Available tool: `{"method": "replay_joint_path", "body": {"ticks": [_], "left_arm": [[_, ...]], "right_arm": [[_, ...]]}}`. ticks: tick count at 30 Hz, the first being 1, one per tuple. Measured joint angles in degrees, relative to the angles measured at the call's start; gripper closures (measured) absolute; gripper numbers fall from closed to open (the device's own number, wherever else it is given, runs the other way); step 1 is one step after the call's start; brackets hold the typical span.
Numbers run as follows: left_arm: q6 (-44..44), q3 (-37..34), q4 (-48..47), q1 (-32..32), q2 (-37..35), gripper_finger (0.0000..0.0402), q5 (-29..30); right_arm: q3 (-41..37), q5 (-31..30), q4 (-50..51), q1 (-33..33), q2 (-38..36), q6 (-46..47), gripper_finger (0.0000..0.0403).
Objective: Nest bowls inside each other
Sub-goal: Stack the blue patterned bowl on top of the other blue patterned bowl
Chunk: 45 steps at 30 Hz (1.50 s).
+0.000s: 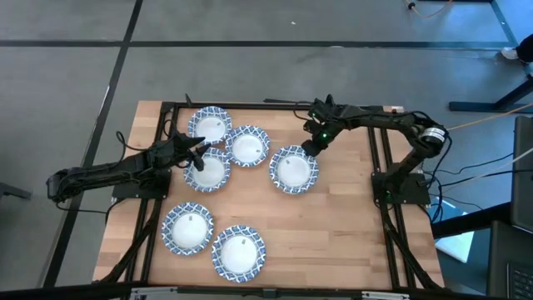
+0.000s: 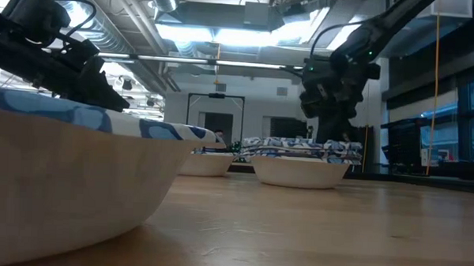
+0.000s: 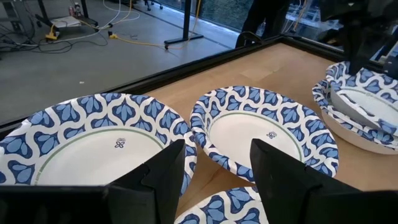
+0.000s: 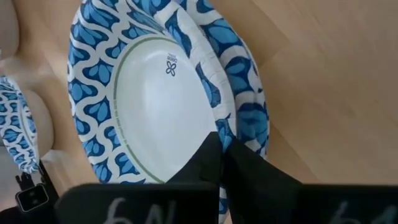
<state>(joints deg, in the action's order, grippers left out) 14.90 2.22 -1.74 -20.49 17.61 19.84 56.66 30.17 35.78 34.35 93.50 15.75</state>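
Observation:
Several white bowls with blue-patterned rims sit on the wooden table. Two lie near the table's near edge. Three cluster at the far left. A stack stands at the centre. My left gripper is open and hovers over the far rim of the bowl at the near side of that cluster; two others lie ahead of it. My right gripper is shut on the top bowl of the centre stack. My right gripper pinches the top bowl's rim on its far-right side between its two fingers. The fingers come from above, slanting in from the table's far right. The top bowl lies off-centre and tilted in the bowl below, whose rim shows beside it.
Black frame rails run along the table's left, right and far edges. Bare wood lies on the table's right half. In the low view a bowl close to the camera fills the left side.

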Motion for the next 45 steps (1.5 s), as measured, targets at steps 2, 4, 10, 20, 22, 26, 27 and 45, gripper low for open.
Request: {"method": "replay_joint_path", "body": {"ticks": [2,4,10,20,22,26,27,45], "left_arm": [[0.0,0.0,0.0,0.0,0.0,0.0225,0.0],[0.0,0.0,0.0,0.0,0.0,0.0225,0.0],[0.0,0.0,0.0,0.0,0.0,0.0225,0.0],[0.0,0.0,0.0,0.0,0.0,0.0225,0.0],[0.0,0.0,0.0,0.0,0.0,0.0225,0.0],[0.0,0.0,0.0,0.0,0.0,0.0225,0.0],[0.0,0.0,0.0,0.0,0.0,0.0225,0.0],[1.6,0.0,0.0,0.0,0.0,0.0225,0.0]], "right_arm": [[0.0,0.0,0.0,0.0,0.3,-0.2,0.0386],[0.0,-0.1,-0.5,0.0,0.3,-1.4,0.0373],[0.0,1.7,-0.7,0.0,0.3,-4.0,0.0315],[4.3,-8.1,0.4,0.3,-1.2,-6.5,0.0242],[6.9,-12.3,0.4,0.7,-2.4,-7.1,0.0241],[13.4,-11.0,-2.0,1.1,-4.2,-6.3,0.024],[15.0,-9.7,-2.8,1.1,-4.2,-5.5,0.024],[20.7,-5.1,-15.4,-5.0,0.3,-3.6,0.024]]}}
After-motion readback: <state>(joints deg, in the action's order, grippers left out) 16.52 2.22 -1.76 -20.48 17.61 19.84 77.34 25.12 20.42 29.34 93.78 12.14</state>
